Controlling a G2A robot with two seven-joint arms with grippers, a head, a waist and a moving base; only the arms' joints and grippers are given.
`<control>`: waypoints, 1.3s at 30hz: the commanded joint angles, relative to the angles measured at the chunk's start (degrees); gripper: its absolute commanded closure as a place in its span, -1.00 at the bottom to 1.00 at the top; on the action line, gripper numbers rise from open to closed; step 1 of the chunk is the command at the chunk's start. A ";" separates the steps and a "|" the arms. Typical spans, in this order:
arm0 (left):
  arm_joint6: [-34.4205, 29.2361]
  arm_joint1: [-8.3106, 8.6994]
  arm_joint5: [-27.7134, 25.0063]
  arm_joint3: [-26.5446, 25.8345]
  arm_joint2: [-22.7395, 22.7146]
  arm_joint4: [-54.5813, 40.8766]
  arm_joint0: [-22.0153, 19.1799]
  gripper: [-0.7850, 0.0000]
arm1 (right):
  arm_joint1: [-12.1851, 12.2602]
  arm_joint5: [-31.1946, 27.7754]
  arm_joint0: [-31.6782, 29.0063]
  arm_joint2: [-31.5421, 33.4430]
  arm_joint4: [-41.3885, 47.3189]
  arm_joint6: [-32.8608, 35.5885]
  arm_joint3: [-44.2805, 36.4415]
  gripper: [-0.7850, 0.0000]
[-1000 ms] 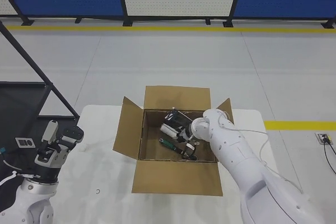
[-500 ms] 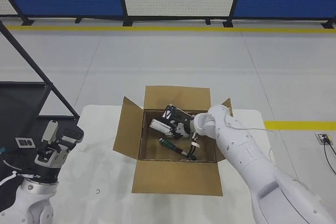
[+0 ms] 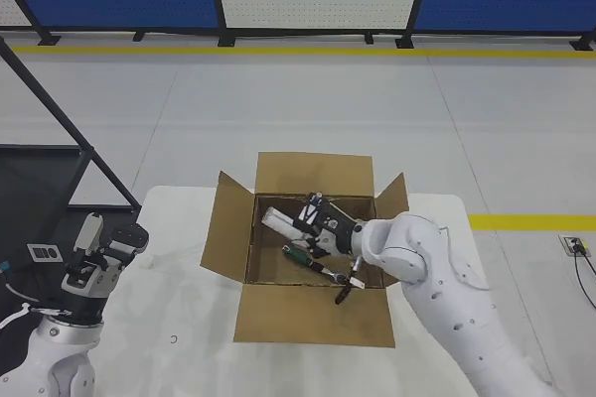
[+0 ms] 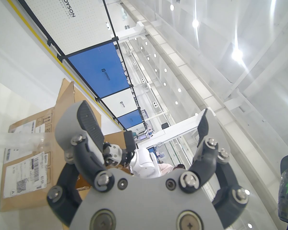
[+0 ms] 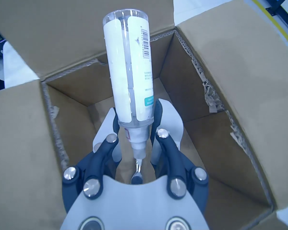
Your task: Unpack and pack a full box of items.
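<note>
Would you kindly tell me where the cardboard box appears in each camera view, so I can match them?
Top view: the cardboard box sits mid-table, flaps open.
Left wrist view: its labelled outer wall stands behind the open left claw.
Right wrist view: its inner walls surround the right claw, shut on a white bottle.
Shared landmark: the right claw, over the box from above; the same claw past its flap from the left wrist.

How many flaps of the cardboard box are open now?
4, all open: the far flap, the near flap, the left flap and the right flap.
</note>
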 commanded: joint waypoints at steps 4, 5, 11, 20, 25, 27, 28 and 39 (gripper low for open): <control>-0.01 0.00 0.00 0.00 0.00 0.00 0.00 -1.00 | 1.19 5.18 -7.23 4.25 2.02 3.98 -13.21 1.00; -0.01 0.00 0.00 0.00 0.00 0.00 0.00 -1.00 | 1.26 6.24 -7.80 4.72 2.49 3.58 -14.06 1.00; -0.01 0.00 0.00 0.00 0.00 0.00 0.00 -1.00 | 1.70 14.79 -11.07 8.62 3.75 0.82 -18.45 1.00; -0.01 0.00 0.00 0.00 0.00 0.00 0.00 -1.00 | 2.69 30.05 -21.55 19.33 5.33 -2.53 -34.39 1.00; -0.01 0.00 0.00 0.00 0.00 0.00 0.00 -1.00 | 3.34 36.25 -29.63 28.31 6.37 -3.48 -43.67 1.00; -0.01 0.00 0.00 0.00 0.00 0.00 0.00 -1.00 | 3.56 38.46 -32.10 31.33 6.15 -2.27 -46.05 1.00; -0.01 0.00 0.00 0.00 0.00 0.00 0.00 -1.00 | 3.66 40.08 -33.18 32.97 5.79 -1.65 -46.50 1.00; -0.01 0.00 0.00 0.00 0.00 0.00 0.00 -1.00 | 4.68 43.92 -35.40 39.05 3.99 6.53 -30.83 1.00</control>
